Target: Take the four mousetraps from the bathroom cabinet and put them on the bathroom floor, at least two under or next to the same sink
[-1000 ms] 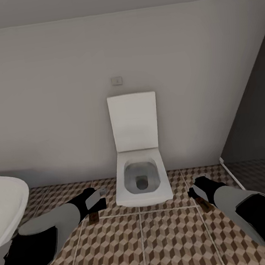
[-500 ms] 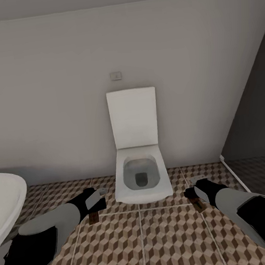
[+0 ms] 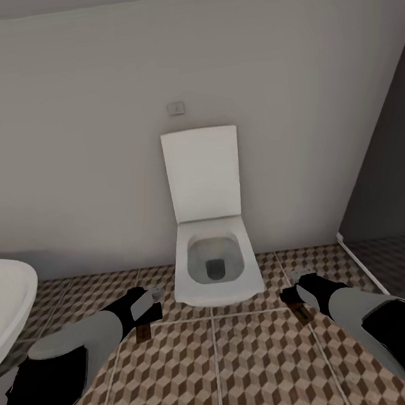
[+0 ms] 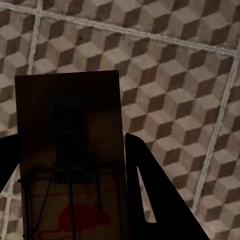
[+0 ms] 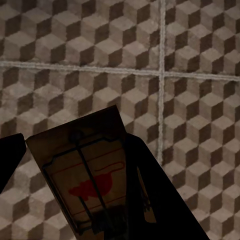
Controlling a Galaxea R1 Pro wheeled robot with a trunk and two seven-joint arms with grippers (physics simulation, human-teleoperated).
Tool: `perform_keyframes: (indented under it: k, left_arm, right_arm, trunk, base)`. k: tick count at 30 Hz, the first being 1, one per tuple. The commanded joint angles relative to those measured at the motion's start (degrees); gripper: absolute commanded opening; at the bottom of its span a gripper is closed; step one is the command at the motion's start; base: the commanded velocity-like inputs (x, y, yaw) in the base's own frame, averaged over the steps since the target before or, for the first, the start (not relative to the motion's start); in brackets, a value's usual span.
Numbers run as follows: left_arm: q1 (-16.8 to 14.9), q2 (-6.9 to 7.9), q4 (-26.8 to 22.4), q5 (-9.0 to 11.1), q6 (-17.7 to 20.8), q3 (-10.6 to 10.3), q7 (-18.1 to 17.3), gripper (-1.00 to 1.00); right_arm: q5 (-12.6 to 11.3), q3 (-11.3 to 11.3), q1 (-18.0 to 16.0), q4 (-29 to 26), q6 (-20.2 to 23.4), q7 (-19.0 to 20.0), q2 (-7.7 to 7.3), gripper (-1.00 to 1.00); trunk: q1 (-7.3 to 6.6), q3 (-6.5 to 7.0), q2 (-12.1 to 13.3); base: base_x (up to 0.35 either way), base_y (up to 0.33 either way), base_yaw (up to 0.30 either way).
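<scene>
Brown-tile head view: bathroom floor (image 3: 220, 374) was cube-print squares, pale grout, matte. White square toilet (image 3: 216, 271) stood lid-up at the grey wall, small wall plate (image 3: 176, 108) above it. White sink (image 3: 5, 307) rim curved at my left. Dark panel (image 3: 394, 169) at my right.
Head view, my left gripper (image 3: 147, 314): hung low over the tiles, a mousetrap (image 3: 142, 332) poking down from it, clear of the floor as far as I could judge.
Head view, my right gripper (image 3: 296, 299): same pose by the toilet's other side, second mousetrap (image 3: 301, 313) in it.
Left wrist view: jaws were closed down to the slab's width, one dark finger (image 4: 150, 200) against its long edge. Trap (image 4: 70, 150) was flat wood, plain at the far half, wire spring and red mouse print near my fingers.
Right wrist view: jaws pinched likewise on a tilted trap (image 5: 85, 170), finger (image 5: 155, 200) at its edge. Paler face, red outline, wire bar, tiles under it.
Handling, my guess: light, stiff, thin wood; smooth edges could slip or twist in a narrow pinch. Best hold was across the long edges near the middle, away from the wire bar.
Task spot: sink at my left, so these two were placeable beside it.
</scene>
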Motion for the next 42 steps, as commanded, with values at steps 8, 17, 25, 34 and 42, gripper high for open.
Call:
perform_keyframes:
  k: [8, 17, 25, 34, 42]
  left_arm:
    - [-0.06, 0.02, -0.06, 0.32, 0.14, -0.30, 0.28, -1.00]
    - [-0.06, 0.03, -0.09, 0.26, 0.14, -0.30, 0.28, -1.00]
    - [-0.03, 0.02, -0.11, 0.16, 0.14, -0.30, 0.28, -1.00]
    - [0.03, 0.02, -0.11, 0.16, 0.14, -0.30, 0.28, -1.00]
    - [0.03, 0.02, -0.11, 0.16, 0.14, -0.30, 0.28, -1.00]
  right_arm:
    - [-0.65, 0.21, -0.04, 0.12, 0.21, -0.32, -0.13, -1.00]
    - [-0.56, 0.04, -0.04, 0.04, 0.07, -2.97, -0.09, -1.00]
    - [-0.53, 0.10, 0.26, -0.05, -0.72, 1.48, -0.08, -1.00]
    - [-0.48, 0.10, 0.31, -0.02, -0.68, 2.09, -0.02, -1.00]
    - [-0.40, 0.18, 0.31, -0.03, -0.72, 1.91, 0.16, -1.00]
  trunk:
    - [1.75, -1.49, -3.25]
    - [3.73, -3.11, -6.86]
    - [5.49, -4.54, -10.07]
    - [7.46, -6.16, -13.68]
    - [8.23, -7.81, -14.90]
  base:
    - [0.000, 0.000, 0.000]
    - [0.000, 0.000, 0.000]
    - [0.000, 0.000, 0.000]
    - [0.000, 0.000, 0.000]
    - [0.000, 0.000, 0.000]
